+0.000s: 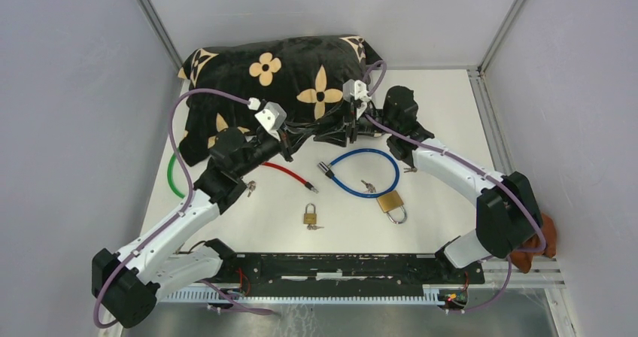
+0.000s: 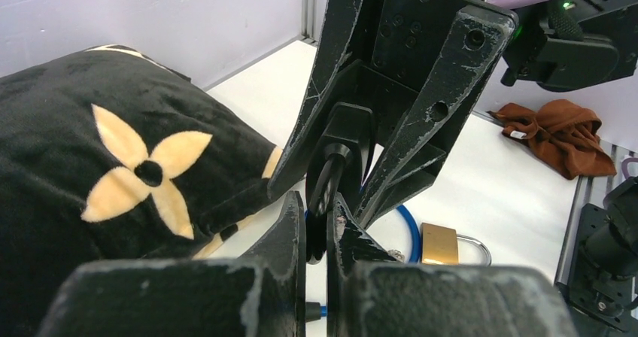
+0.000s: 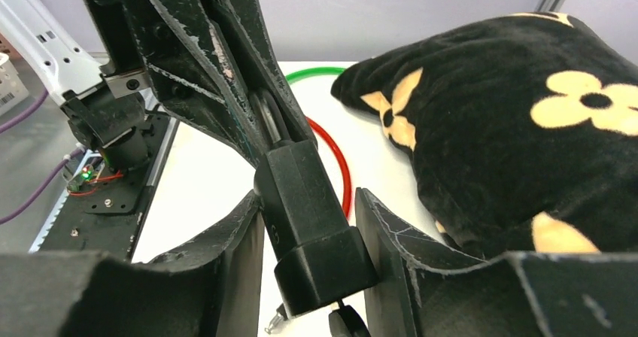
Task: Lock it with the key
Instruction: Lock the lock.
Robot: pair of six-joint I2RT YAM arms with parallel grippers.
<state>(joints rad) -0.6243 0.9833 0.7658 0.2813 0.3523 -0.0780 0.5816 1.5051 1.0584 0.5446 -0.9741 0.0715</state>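
Observation:
My right gripper [image 3: 308, 195] is shut on a black lock body [image 3: 312, 224] and holds it above the table, in front of the pillow. My left gripper [image 2: 317, 201] is shut on the black head of a key [image 2: 322, 190], which points into that lock body [image 2: 350, 130]. In the top view the two grippers meet tip to tip, left [image 1: 299, 136] and right [image 1: 340, 129]. The key's blade is hidden inside the lock or behind the fingers.
A black flowered pillow [image 1: 286, 74] lies at the back. A blue cable lock [image 1: 365, 173], a red cable [image 1: 290, 173] and a green cable [image 1: 173, 175] lie on the white table. A small brass padlock [image 1: 309, 215] and a larger one [image 1: 391, 201] lie near the front. A brown cloth [image 1: 545, 239] lies at the right.

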